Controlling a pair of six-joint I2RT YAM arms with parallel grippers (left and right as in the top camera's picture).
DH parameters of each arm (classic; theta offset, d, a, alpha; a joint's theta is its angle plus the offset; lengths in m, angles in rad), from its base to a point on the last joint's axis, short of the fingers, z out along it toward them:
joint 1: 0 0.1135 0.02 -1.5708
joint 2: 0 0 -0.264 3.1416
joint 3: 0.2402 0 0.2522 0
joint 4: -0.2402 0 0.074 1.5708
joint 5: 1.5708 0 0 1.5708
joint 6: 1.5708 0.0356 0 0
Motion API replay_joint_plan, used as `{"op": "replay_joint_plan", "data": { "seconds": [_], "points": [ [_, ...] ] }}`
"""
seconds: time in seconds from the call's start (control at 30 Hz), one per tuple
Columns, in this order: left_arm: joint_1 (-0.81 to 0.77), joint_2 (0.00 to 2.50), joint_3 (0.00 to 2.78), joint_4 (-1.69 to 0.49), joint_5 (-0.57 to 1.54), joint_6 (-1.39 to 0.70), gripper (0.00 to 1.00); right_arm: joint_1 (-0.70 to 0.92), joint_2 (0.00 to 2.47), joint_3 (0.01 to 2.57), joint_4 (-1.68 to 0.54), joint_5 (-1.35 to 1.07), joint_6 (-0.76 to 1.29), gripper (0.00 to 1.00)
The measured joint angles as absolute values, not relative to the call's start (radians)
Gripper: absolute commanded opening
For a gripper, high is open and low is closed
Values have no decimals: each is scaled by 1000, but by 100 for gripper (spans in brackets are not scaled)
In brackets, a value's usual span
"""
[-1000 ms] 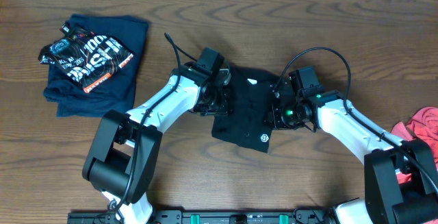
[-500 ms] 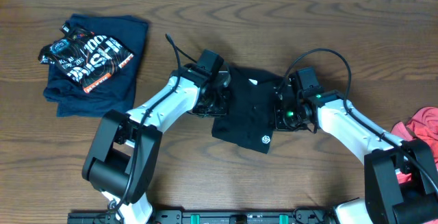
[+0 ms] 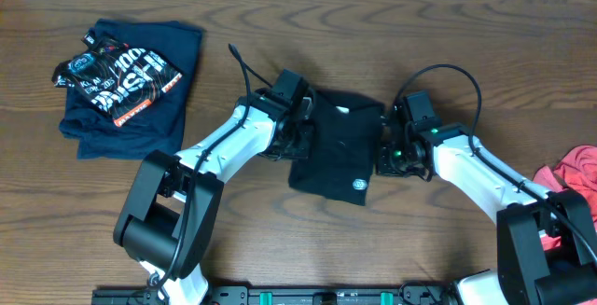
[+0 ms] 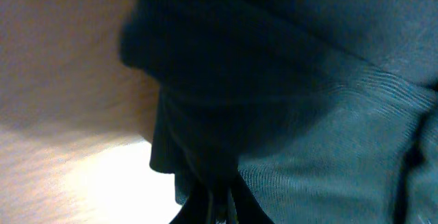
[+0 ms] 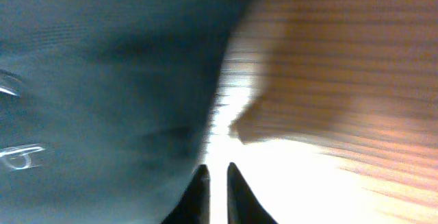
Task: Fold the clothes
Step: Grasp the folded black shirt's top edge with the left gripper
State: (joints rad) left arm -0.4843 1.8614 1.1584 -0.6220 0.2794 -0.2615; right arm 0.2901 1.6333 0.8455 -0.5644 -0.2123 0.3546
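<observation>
1. black garment [image 3: 338, 146]: lies in the middle of the surface [image 3: 448, 44], between your two arms. it is gathered into a compact, roughly rectangular block. a small white logo [image 3: 356, 187] faces up near the corner closest to the arm bases.
2. left gripper [image 4: 217, 207]: sits at the garment's left edge. the fingers are together, and the wrist view shows a bunch of dark cloth drawn in at the tips. read it as clamped on the black garment.
3. right gripper [image 5: 215, 183]: sits just beside the garment's right edge. the fingers stand a slit apart with bare wood showing between them, and they hold nothing.
4. navy garment [image 3: 126, 76]: a folded stack at the far left, well apart from the work.
5. coral-red garment [image 3: 571, 170]: crumpled at the right edge and partly out of view.
6. progress, as a judgement: you are well along. the cloth is already reduced to a small block, but its near edge slants and the outline is uneven. what is left looks like one last fold or a squaring-up, then release.
</observation>
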Motion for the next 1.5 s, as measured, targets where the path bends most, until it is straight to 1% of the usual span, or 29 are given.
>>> {"op": "replay_joint_plan", "data": {
  "seconds": [0.03,0.07,0.1,0.13,0.2,0.23,0.27,0.4,0.53,0.67,0.87,1.03,1.2,1.4,1.43,1.47,1.5],
  "points": [
    [-481,1861,1150,-635,265,-262,8,284,1633,845,-564,-192,355,17],
    [-479,1861,1144,-646,255,-262,12,282,1633,845,-565,-177,356,20],
    [-478,1860,1142,-655,247,-265,24,281,1633,845,-566,-161,349,23],
    [-478,1859,1141,-657,239,-263,32,281,1633,845,-566,-156,349,24],
    [-477,1848,1141,-669,221,-254,39,281,1633,845,-568,-142,344,24],
    [-475,1836,1141,-675,213,-248,58,280,1633,845,-570,-138,344,25],
    [-474,1822,1141,-676,208,-244,98,279,1633,845,-572,-136,344,25],
    [-463,1700,1141,-654,168,-235,98,266,1630,845,-576,-128,340,27],
    [-426,1584,1143,-583,134,-234,98,250,1609,845,-579,-120,336,29],
    [-366,1563,1145,-499,154,-210,98,251,1603,845,-584,-117,336,29],
    [-277,1654,1145,-400,342,-117,98,251,1603,845,-599,-115,333,29],
    [-230,1812,1145,-351,527,-61,98,251,1603,845,-614,-115,332,30],
    [-231,1933,1145,-283,678,-44,98,251,1603,845,-618,-115,332,30],
    [-277,1999,1156,-226,812,-31,99,251,1603,845,-619,-115,332,30],
    [-287,2008,1160,-217,827,-28,98,251,1603,845,-619,-115,332,30],
    [-299,2018,1166,-206,842,-25,90,251,1603,845,-620,-115,332,30],
    [-311,2027,1170,-195,850,-25,77,251,1603,845,-620,-115,332,30]
  ]
}}
